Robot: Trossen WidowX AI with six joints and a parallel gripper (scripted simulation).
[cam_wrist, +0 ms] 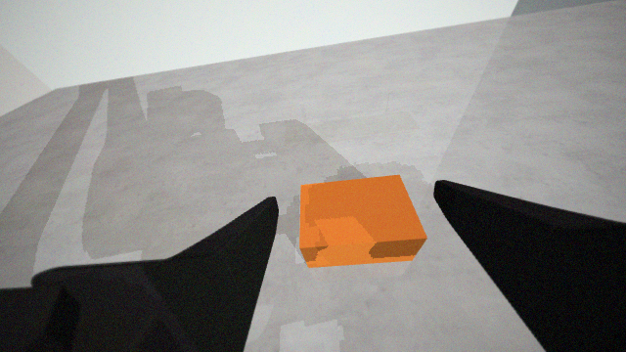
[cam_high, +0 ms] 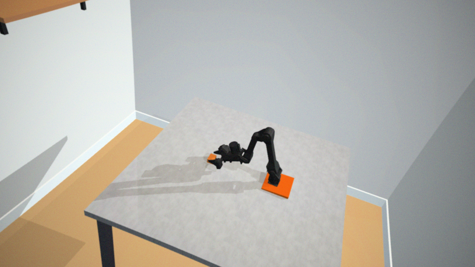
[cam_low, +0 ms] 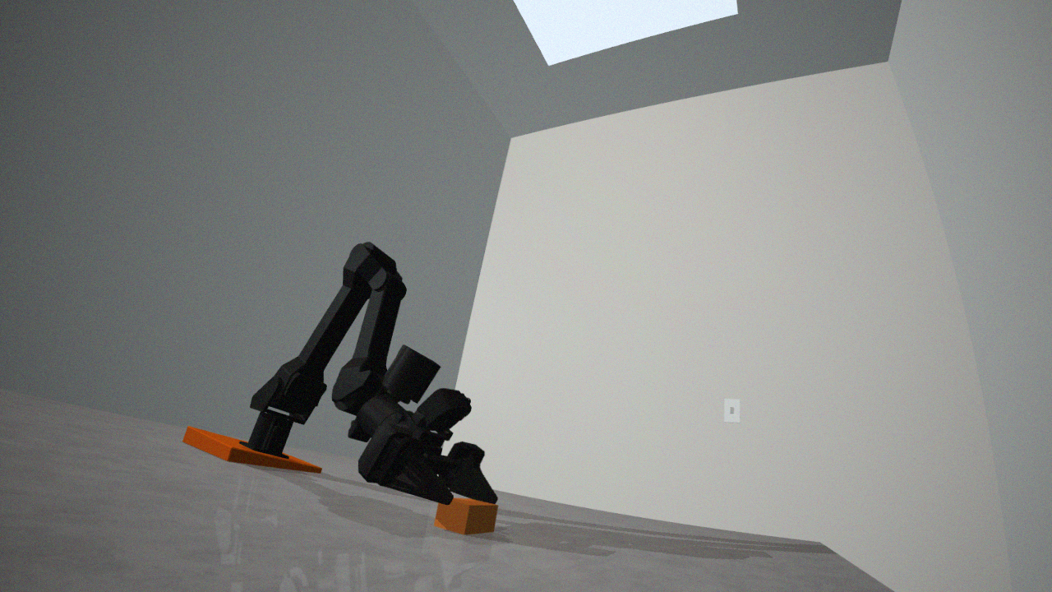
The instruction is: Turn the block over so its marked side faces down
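Observation:
An orange block (cam_high: 211,157) (cam_low: 466,516) (cam_wrist: 359,210) rests flat on the grey table (cam_high: 199,216) (cam_low: 132,515) (cam_wrist: 465,303). No mark shows on its visible faces; its underside is hidden. My gripper (cam_high: 215,156) (cam_low: 473,501) (cam_wrist: 352,196) is open, tilted low toward the block. In the wrist view its two black fingers stand on either side of the block, with a gap on both sides. In the top view one finger partly covers the block.
The arm's base stands on an orange plate (cam_high: 282,189) (cam_low: 209,444) to the right of the block in the top view. Shadows of the arm lie across the table. A brown shelf (cam_high: 36,9) hangs on the wall, away from the arm.

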